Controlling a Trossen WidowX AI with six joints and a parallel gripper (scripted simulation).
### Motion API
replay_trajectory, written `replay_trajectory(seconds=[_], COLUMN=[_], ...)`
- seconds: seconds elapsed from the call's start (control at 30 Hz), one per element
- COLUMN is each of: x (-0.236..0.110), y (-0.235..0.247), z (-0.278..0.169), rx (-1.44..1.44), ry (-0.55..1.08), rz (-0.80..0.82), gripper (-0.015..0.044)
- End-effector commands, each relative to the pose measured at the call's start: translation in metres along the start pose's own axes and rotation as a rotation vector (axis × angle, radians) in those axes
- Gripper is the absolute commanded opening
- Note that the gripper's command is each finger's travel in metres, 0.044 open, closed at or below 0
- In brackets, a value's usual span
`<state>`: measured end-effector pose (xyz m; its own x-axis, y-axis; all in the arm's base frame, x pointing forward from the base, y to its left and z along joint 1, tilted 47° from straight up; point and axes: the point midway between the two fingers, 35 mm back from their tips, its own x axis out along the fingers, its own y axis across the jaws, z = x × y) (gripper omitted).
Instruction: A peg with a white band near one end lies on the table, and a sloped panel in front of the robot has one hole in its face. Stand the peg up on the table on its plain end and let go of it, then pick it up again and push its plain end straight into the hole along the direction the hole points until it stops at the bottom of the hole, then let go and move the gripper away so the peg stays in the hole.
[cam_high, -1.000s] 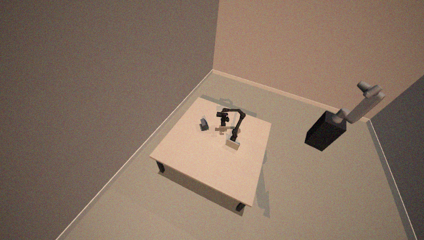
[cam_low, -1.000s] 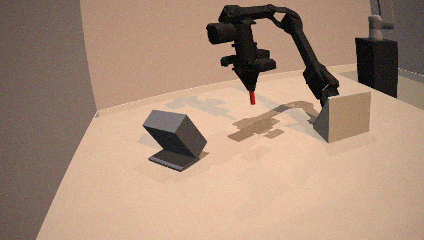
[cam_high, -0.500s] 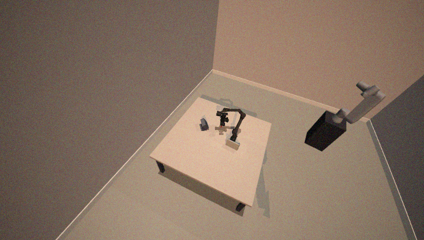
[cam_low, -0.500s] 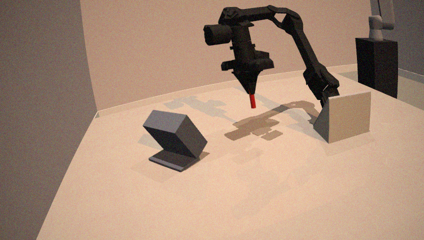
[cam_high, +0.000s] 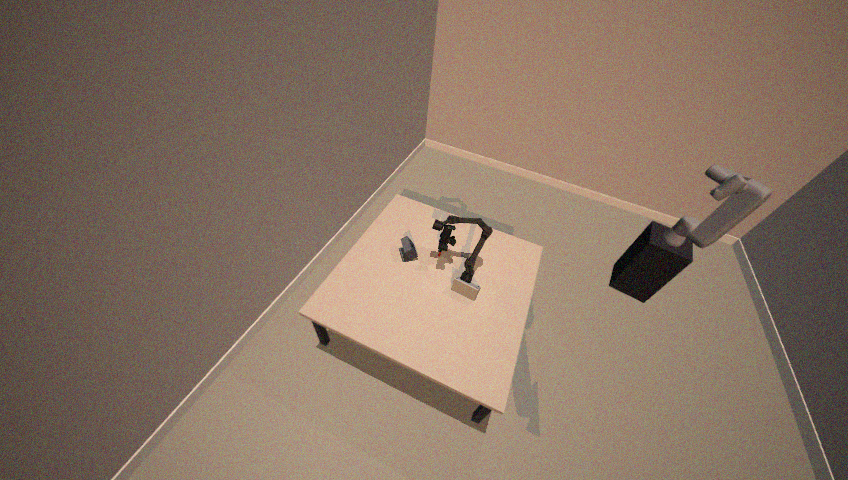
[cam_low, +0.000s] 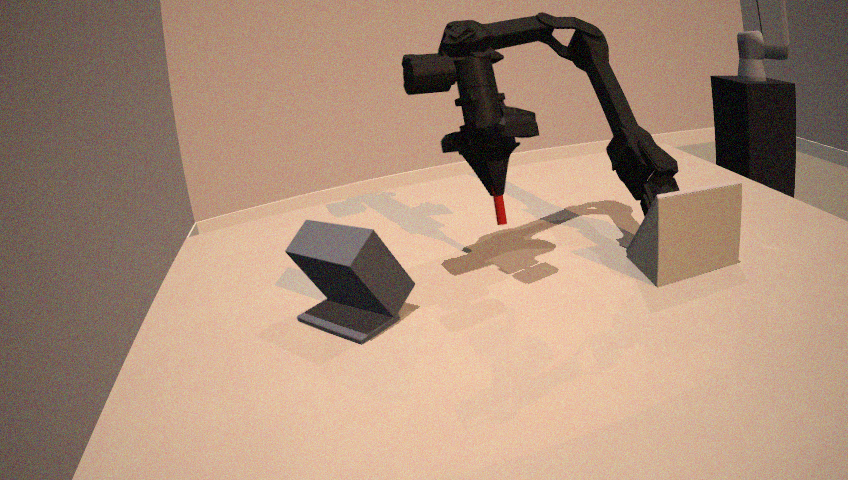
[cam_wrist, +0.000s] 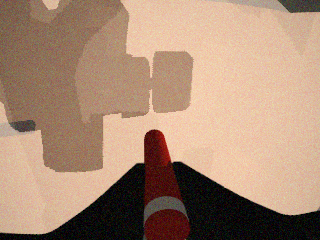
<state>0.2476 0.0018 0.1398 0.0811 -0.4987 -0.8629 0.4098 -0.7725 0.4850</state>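
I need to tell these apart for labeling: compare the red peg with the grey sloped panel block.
The peg is a slim red cylinder with a white band; the sloped panel block is a bulky grey box. The peg hangs near-upright above the table, clamped in the jaws; the block rests tilted on its base plate. Neither touches the other.

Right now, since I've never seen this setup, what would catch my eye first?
Probably the bright red cylindrical peg, hanging almost upright above the table, gripped at its upper end by the black arm's end effector; the wrist view shows its white band near the held end. Next, the grey sloped panel block standing on the beige table, left of the peg in the exterior view.
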Motion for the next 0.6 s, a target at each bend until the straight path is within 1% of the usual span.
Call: replay_trajectory(seconds=[0.0, 0.57], x=[0.001, 0.004], y=[0.0, 0.004], z=[-0.004, -0.023], rx=[0.022, 0.098], ry=[0.032, 0.165], rz=[-0.037, -0.16], gripper=[0.0, 0.0])
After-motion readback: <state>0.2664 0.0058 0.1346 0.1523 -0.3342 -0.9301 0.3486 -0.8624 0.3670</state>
